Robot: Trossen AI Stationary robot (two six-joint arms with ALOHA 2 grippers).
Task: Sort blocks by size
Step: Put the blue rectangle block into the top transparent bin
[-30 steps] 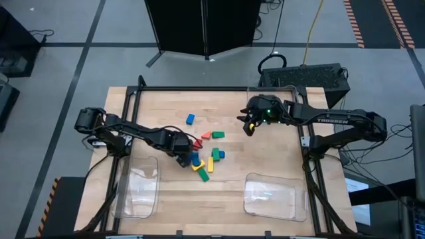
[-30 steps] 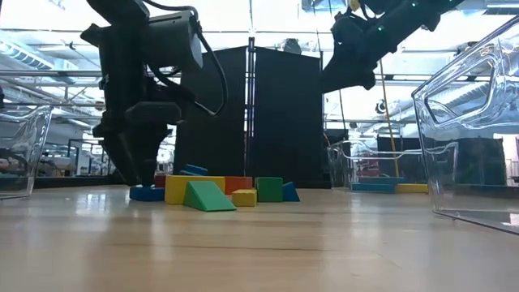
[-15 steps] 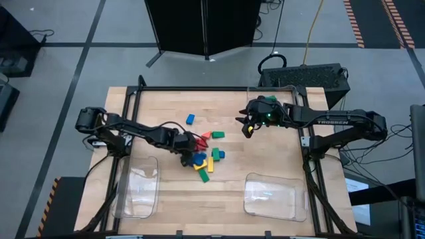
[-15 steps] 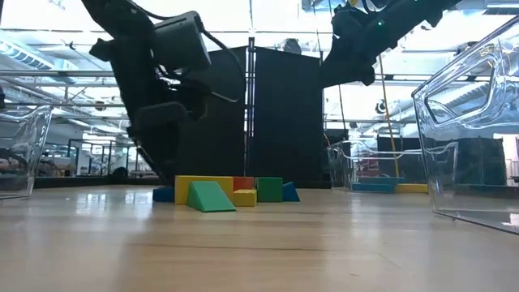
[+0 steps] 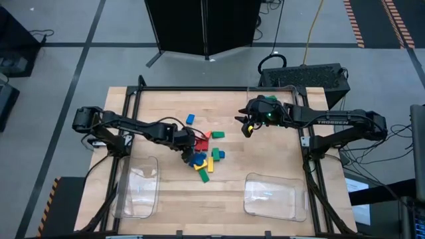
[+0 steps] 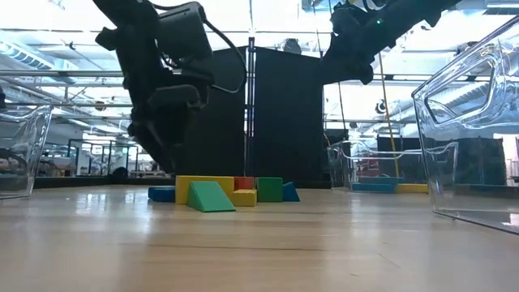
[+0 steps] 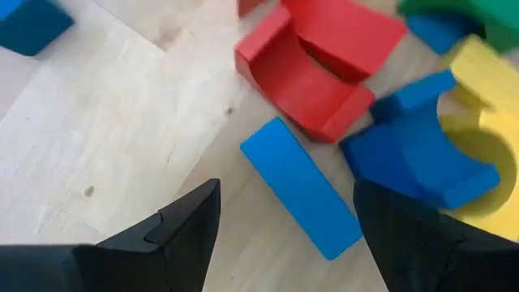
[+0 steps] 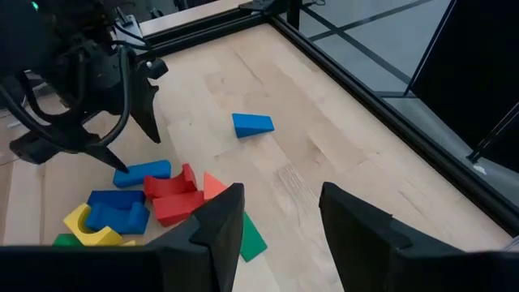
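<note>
The blocks [image 5: 207,154] lie in a cluster at the table's middle, resting flat on the wood: a red arch [image 7: 318,71], a blue arch [image 7: 418,158], a yellow arch [image 7: 478,122] and a flat blue brick [image 7: 302,188]. My left gripper [image 5: 188,149] hangs open at the cluster's left side, pointing steeply down. The blue brick [image 8: 143,171] lies below and between its fingers [image 7: 182,231], untouched. My right gripper [image 5: 244,127] hangs open and empty, high over the table to the cluster's far right.
A lone blue wedge [image 5: 190,119] lies beyond the cluster toward the far edge. Two clear trays stand at the near edge, one on the left [image 5: 136,187] and one on the right [image 5: 270,196]. Bare wood lies between them.
My left gripper has risen a little off the table and gone toward the far edge and the red block, rolling at the wrist, its fingers staying open. My right arm has kept still.
</note>
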